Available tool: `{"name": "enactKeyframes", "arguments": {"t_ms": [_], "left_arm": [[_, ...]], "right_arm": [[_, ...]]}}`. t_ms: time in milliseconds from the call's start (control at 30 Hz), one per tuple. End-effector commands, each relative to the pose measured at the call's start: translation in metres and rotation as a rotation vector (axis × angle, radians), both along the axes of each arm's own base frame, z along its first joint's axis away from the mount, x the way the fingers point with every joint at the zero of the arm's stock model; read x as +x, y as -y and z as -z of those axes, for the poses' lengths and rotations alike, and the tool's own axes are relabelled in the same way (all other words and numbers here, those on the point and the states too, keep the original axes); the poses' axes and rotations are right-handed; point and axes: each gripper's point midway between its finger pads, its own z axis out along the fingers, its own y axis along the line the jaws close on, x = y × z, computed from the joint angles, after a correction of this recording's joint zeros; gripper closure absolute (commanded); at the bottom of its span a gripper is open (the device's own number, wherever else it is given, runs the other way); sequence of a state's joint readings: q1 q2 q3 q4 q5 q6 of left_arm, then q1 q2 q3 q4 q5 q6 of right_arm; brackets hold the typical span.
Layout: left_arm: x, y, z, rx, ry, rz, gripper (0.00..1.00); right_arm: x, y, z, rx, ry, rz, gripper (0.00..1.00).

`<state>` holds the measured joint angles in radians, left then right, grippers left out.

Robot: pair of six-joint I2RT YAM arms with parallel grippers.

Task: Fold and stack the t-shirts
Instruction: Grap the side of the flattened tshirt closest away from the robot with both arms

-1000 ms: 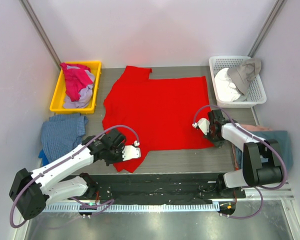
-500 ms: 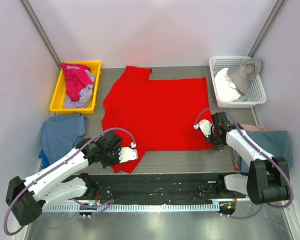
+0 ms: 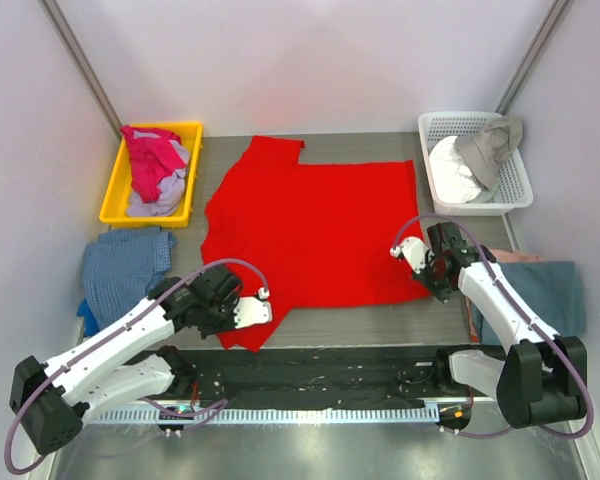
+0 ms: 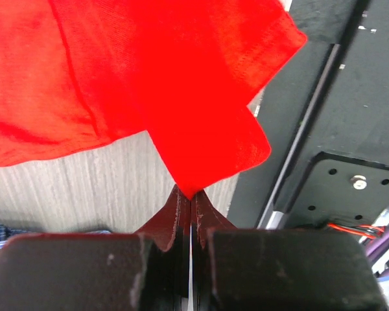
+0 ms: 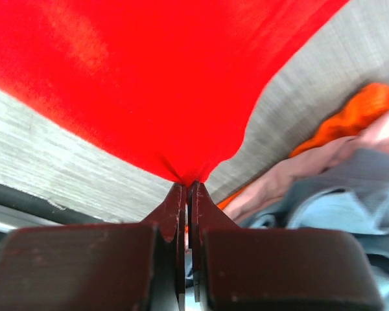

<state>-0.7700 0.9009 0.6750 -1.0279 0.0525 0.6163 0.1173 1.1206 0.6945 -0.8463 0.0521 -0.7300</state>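
While both pairs of my fingers are pinched shut on fabric, what matters most is an even lift. My left gripper [image 4: 190, 194] is clenched on a pointed corner of the bright red short-sleeved cloth t-shirt [image 3: 310, 225]. I take that corner for the near sleeve tip, and only a sliver of cloth sits between the pads. My right gripper [image 5: 187, 186] is clamped just as narrowly on the shirt's near right corner, at the hem.

The shirt lies spread across the middle of the grey wood-grain table [image 3: 380, 320], its near side slack between my two grips and close to the table's near edge. Since both holds are shallow, I judge a jerk could pull the cloth free. So I should raise both corners together, draw the near side taut, and carry it toward the far edge until it meets the shirt's far side squarely.

The heap of pink, orange and teal clothes [image 3: 555, 285] at the right edge lies just beside my right fingers, and I must not snag it. The yellow plastic tray [image 3: 110, 205] in the far left corner is well apart.
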Motion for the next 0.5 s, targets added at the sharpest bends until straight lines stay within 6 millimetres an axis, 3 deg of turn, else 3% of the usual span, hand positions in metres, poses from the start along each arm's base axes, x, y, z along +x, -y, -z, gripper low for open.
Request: {"name": "enactKeyframes", "arguments": {"t_ms": [0,167,467], "left_arm": [[0.028,0.016,-0.022,-0.034,0.108,0.018,1.0],[0.048,0.024,-0.033,-0.031,0.17,0.024,1.0],[0.079,0.034,-0.049,-0.026,0.227,0.03,1.0]], "right_arm": [[0.031,-0.003,-0.022,0.008,0.068,0.01,0.99],[0.06,-0.006,-0.035,0.006,0.094,0.003,0.99],[0.097,-0.007,-0.034,-0.021,0.083,-0.024,0.99]]}}
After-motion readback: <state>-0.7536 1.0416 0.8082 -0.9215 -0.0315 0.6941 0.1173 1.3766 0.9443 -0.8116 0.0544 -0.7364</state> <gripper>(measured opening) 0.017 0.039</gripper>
